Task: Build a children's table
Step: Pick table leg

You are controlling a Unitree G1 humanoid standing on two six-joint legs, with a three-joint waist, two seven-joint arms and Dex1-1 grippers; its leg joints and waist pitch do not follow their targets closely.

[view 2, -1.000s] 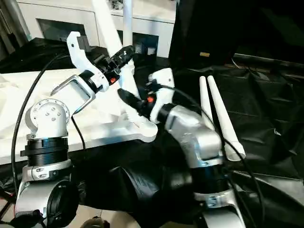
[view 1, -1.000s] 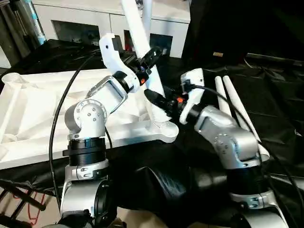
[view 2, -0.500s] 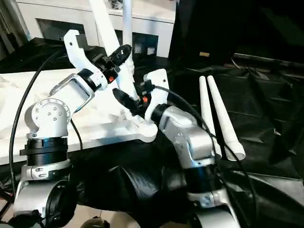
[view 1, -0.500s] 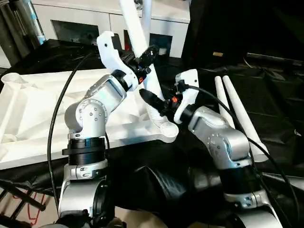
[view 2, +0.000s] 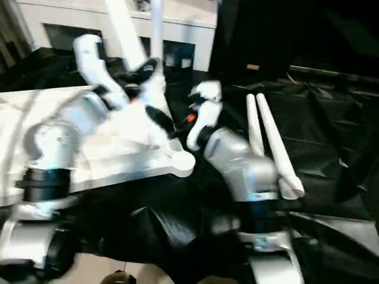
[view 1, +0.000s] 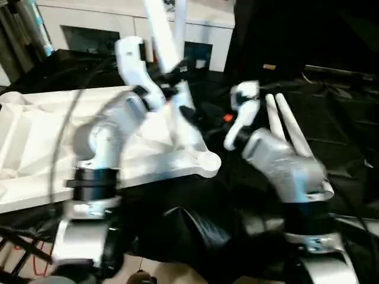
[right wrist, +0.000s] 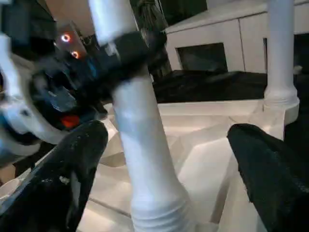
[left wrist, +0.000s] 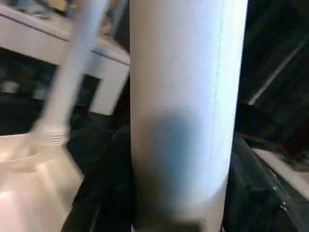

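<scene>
The children's table top [view 1: 35, 136] lies upside down on the black cloth, ribs upward. One white leg [view 1: 190, 137] stands tilted in the near corner socket [view 1: 207, 163]. My left gripper [view 1: 173, 74] is shut on this leg high up; in the left wrist view the leg [left wrist: 183, 96] sits between the two black fingers [left wrist: 104, 193]. My right gripper [right wrist: 166, 145] is open, one finger on each side of the leg's lower part without touching it. A second leg [right wrist: 280, 48] stands upright in a far corner. Two loose legs [view 1: 290, 133] lie to the right.
A white cabinet with glass doors [view 1: 89, 29] stands behind the work table. Black cloth [view 1: 337, 94] covers the surface to the right and near the front edge. A black cable [view 1: 59, 160] runs along my left arm.
My right gripper has opened wide and let go of the tilted leg, drawing back a little to the right. The left gripper keeps its hold on the leg.
</scene>
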